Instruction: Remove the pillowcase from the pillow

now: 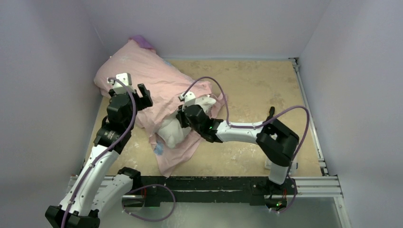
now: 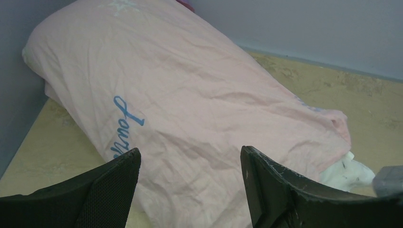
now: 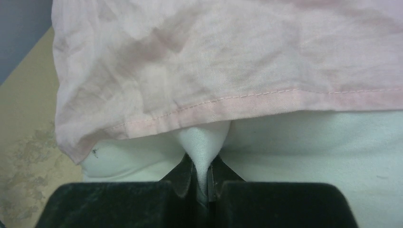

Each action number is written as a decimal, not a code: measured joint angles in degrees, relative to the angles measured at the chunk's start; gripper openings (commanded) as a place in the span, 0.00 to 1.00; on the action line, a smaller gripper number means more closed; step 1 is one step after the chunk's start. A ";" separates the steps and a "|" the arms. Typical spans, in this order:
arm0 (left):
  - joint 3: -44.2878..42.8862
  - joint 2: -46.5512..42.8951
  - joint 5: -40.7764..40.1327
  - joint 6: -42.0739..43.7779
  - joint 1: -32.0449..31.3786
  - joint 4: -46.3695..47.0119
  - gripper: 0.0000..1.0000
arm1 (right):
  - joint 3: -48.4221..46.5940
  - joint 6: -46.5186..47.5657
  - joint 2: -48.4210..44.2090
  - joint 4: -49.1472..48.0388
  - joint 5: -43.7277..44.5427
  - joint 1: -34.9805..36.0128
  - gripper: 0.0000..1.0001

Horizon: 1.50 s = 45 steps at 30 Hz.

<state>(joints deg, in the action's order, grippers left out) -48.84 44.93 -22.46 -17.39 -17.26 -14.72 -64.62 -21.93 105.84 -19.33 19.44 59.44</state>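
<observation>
grips a pinched fold of the white pillow (image 3: 309,142) in the right pincer (image 3: 200,176), jaws squeezed nearly together, just under the stitched hem of the pillowcase (image 3: 214,57). holds the left pincer (image 2: 190,164) spread wide and empty above pale pink cloth with blue lettering. lies mostly sheathed, far-left on the tabletop (image 1: 256,85).

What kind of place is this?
Probably a robot lab cell: plain walls box in a tan tabletop, with the left arm and right arm bolted to a metal rail.
</observation>
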 measured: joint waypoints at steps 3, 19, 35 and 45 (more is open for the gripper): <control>0.00 1.40 3.02 0.02 0.00 -0.02 0.76 | 2.54 0.70 -4.55 -0.09 -1.38 -1.81 0.00; 1.99 6.62 32.94 2.36 -0.68 2.03 0.83 | 12.61 2.36 -20.46 -0.04 -4.55 -5.90 0.00; -0.55 19.08 24.15 7.30 -11.28 -3.06 0.34 | 15.82 2.51 -20.63 -3.69 -8.35 -6.16 0.00; -3.54 21.07 20.50 2.78 -7.28 -5.77 0.00 | 18.32 2.75 -27.41 -2.43 -10.14 -6.14 0.00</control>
<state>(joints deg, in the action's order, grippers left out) -52.38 66.00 -1.96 -14.61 -24.53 -20.49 -46.30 -19.18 78.43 -21.76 9.30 53.30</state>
